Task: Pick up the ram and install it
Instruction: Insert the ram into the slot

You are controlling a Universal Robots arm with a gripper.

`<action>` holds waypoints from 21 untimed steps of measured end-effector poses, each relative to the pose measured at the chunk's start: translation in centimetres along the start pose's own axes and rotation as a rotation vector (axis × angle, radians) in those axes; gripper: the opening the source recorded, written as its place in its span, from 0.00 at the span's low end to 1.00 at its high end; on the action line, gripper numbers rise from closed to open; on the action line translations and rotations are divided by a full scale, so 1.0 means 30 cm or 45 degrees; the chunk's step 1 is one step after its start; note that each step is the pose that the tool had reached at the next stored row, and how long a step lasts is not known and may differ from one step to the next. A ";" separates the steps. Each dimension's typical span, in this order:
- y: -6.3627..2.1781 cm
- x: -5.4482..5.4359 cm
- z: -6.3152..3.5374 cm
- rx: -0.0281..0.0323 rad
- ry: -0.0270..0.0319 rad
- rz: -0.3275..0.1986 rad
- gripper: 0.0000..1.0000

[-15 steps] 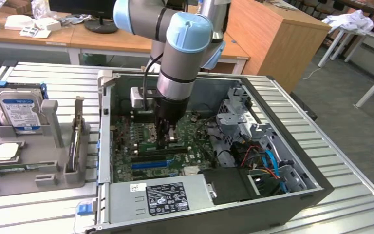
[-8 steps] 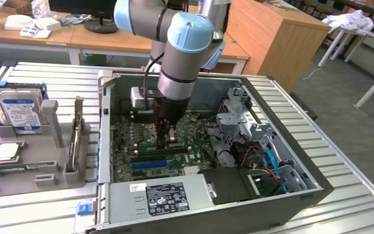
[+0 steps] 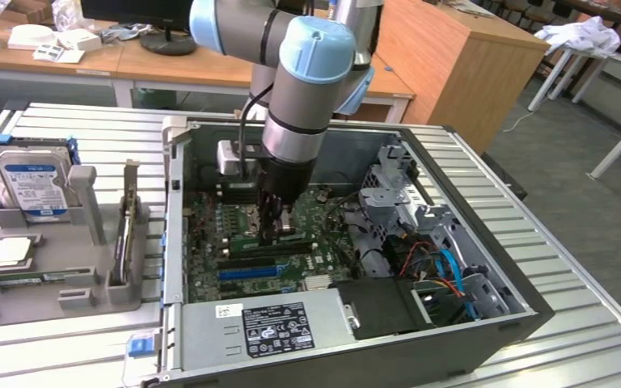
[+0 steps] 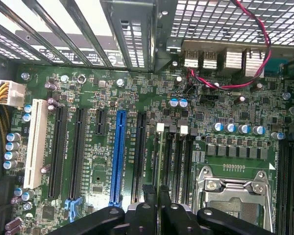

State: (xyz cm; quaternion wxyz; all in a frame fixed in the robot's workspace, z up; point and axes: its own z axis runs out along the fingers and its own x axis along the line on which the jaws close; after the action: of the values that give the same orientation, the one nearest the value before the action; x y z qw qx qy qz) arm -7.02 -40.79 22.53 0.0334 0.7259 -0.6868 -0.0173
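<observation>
Wooden office tables (image 3: 181, 73) stand behind; a ribbed metal desk (image 3: 62, 121) carries an open dark computer case (image 3: 171, 210). The pincer (image 4: 158, 190) clamps the thin green ram stick (image 4: 159, 156) edge-on, lengthwise along the black slots (image 4: 172, 161) beneath it.

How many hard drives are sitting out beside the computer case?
1. A silver hard drive with a blue-white label stands in the grey holder, on the exterior view's left of the computer case. Others may be hidden inside the case's drive bays.
</observation>
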 end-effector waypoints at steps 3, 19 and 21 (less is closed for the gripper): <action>-0.015 0.001 -0.001 0.0004 0.0003 0.000 0.13; -0.016 0.002 -0.039 -0.0515 -0.0004 0.004 0.13; -0.018 0.002 -0.039 -0.0988 -0.0003 0.003 0.13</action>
State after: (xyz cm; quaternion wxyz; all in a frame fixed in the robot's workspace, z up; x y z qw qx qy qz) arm -6.40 -40.79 23.66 0.0615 0.7233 -0.6864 -0.0440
